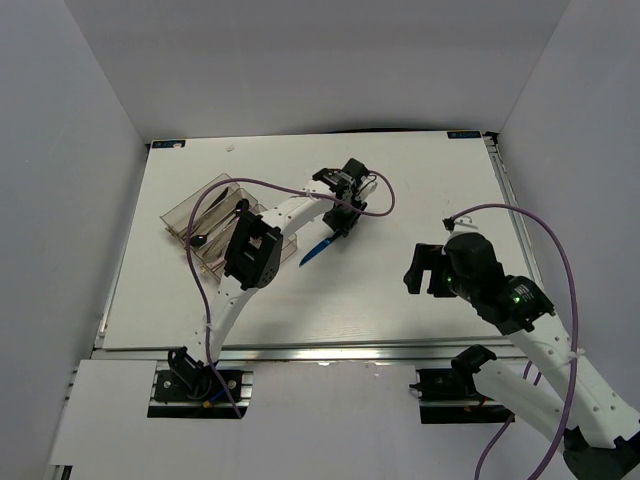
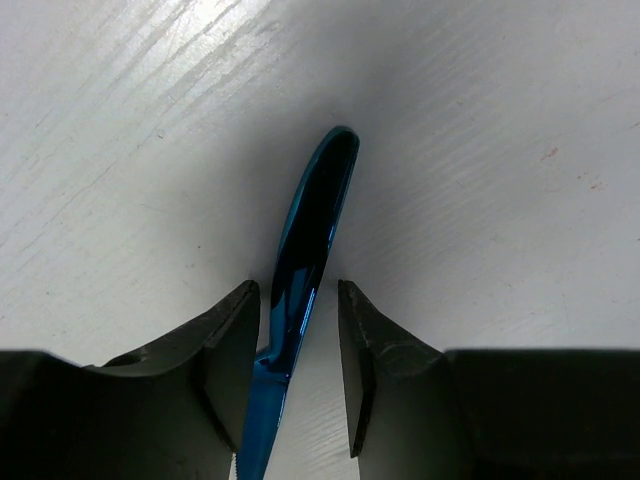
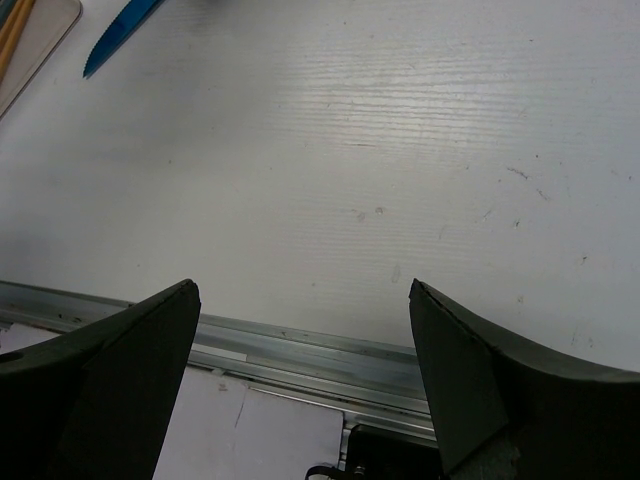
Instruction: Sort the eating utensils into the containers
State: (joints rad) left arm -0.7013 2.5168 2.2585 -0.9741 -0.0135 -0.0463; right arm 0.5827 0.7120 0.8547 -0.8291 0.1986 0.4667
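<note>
Centrally on the white worktop (image 1: 400,190), a glossy blue knife (image 1: 318,249) lies flat just right of the clear plastic compartment tray (image 1: 178,213); the left jaws straddle it midway, half-open, not clamped. Right jaws gape wide over bare worktop lower right, near the front metal rail (image 3: 300,345)

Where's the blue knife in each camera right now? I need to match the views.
Top external: knife mid-table, just right of the tray, below the left gripper.
Left wrist: knife runs up the centre, between the open jaws.
Right wrist: only its blade shows, in the top-left corner.
Shared landmark: the white table in all three; the tray's corner also shows in the right wrist view.
</note>
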